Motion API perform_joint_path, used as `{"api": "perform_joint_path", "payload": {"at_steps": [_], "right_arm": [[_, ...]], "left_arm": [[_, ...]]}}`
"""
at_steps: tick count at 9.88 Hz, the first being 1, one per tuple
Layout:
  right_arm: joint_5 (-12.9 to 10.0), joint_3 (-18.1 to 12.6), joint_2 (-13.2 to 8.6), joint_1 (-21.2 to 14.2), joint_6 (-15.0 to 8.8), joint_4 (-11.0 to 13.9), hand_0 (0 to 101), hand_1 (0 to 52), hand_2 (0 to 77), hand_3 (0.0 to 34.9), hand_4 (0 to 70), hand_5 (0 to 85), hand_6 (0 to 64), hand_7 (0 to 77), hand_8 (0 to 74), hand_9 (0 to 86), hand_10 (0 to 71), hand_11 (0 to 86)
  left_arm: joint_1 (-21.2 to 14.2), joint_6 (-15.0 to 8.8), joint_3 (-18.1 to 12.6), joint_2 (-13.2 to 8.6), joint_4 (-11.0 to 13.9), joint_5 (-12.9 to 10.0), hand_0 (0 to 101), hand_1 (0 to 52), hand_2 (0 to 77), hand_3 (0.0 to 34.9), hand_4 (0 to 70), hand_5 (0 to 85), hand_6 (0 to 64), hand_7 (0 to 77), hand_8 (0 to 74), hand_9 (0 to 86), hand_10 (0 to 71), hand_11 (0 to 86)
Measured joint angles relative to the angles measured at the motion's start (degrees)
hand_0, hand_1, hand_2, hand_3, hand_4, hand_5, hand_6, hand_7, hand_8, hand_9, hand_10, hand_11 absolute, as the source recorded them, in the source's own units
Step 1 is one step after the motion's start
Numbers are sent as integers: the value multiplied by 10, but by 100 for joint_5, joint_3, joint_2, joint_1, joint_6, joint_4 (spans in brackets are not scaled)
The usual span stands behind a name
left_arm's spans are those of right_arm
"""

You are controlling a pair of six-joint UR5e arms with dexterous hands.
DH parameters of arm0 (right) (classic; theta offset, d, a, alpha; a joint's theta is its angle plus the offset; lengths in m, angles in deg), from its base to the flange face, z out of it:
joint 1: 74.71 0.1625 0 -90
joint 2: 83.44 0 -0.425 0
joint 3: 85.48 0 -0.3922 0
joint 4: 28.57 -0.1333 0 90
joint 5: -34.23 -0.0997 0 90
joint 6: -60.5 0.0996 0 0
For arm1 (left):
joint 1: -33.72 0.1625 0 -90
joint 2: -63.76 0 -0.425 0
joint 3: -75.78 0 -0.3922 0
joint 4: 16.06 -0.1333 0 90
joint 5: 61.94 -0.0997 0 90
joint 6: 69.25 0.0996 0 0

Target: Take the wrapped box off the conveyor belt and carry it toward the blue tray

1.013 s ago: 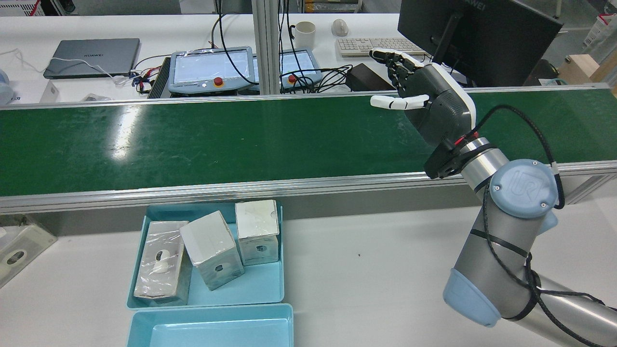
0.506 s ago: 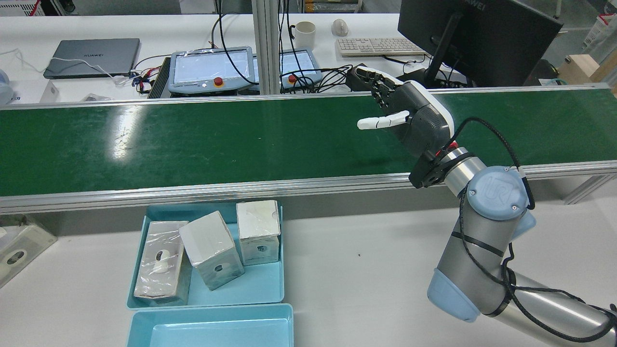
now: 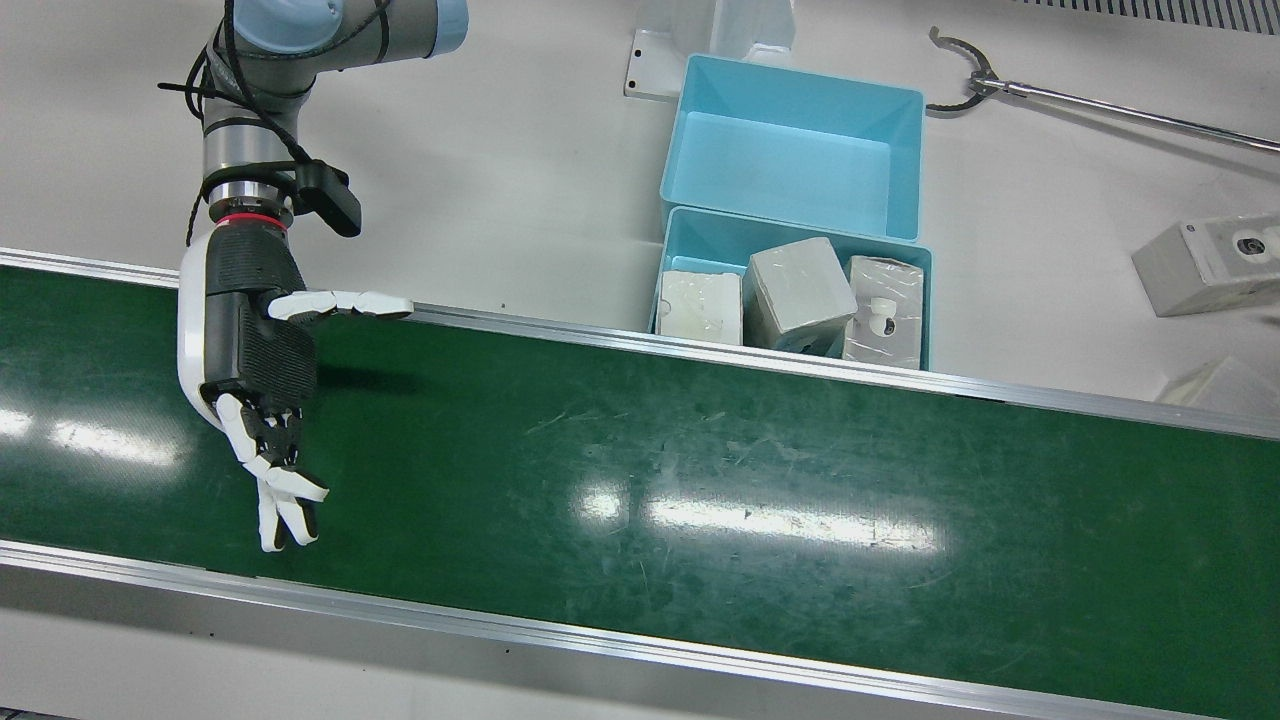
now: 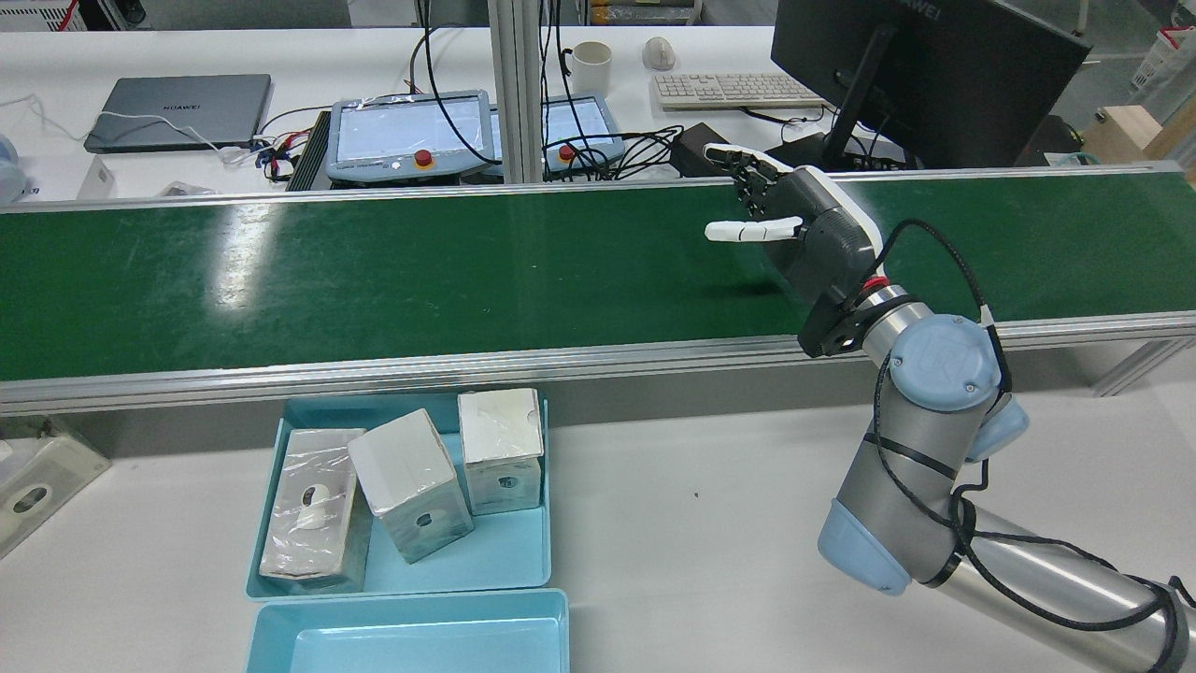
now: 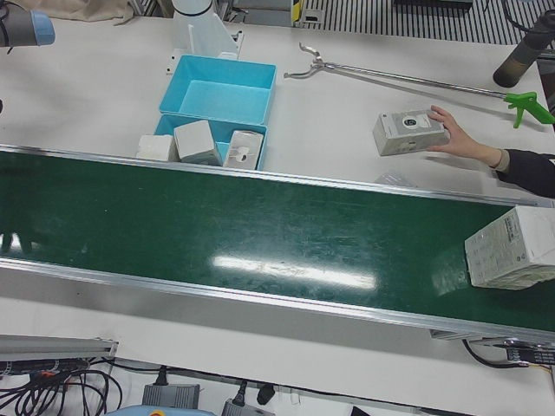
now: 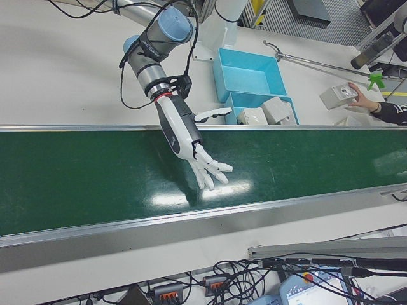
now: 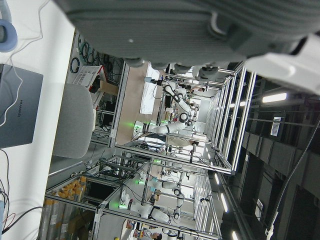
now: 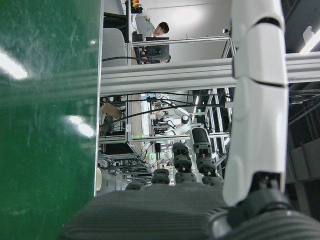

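Note:
A white wrapped box [image 5: 512,249] lies on the green conveyor belt [image 5: 217,225] at that view's far right edge; no other view shows it. My right hand [image 3: 255,350] is open and empty, fingers spread, low over the belt [image 3: 700,480], far from the box. It also shows in the rear view [image 4: 804,229] and right-front view [image 6: 187,136]. A blue tray [image 3: 700,225] beside the belt holds three wrapped boxes [image 3: 795,290]. An empty blue tray [image 3: 790,160] adjoins it. Only my left hand's palm [image 7: 175,25] shows, in its own view.
A person's hand holds another box [image 5: 412,132] over the white table beyond the belt. A long grabber tool [image 3: 1100,100] lies on that table. Teach pendants [image 4: 411,131] and a monitor [image 4: 916,65] stand behind the belt's far rail.
My right hand has come down and to the left, from above the belt's far rail to low over the belt. It stays open and empty.

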Motion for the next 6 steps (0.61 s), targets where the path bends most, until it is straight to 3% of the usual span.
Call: {"api": "perform_joint_path", "payload": {"at_steps": [2, 5, 6], "right_arm": [[2, 63, -44, 12, 45, -65, 483, 153, 131, 0, 131, 224, 44, 49, 16, 44, 0, 11], [0, 27, -85, 27, 68, -89, 482, 153, 120, 0, 120, 224, 60, 49, 11, 44, 0, 11], [0, 8, -104, 30, 75, -99, 490, 180, 125, 0, 109, 218, 60, 49, 16, 38, 0, 11]], "left_arm": [[0, 0, 0, 0, 0, 0, 0, 0, 5, 0, 0, 11, 5, 5, 5, 5, 5, 5], [0, 0, 0, 0, 0, 0, 0, 0, 11, 0, 0, 11, 5, 5, 5, 0, 5, 5], [0, 0, 0, 0, 0, 0, 0, 0, 11, 0, 0, 11, 5, 5, 5, 0, 5, 5]]}}
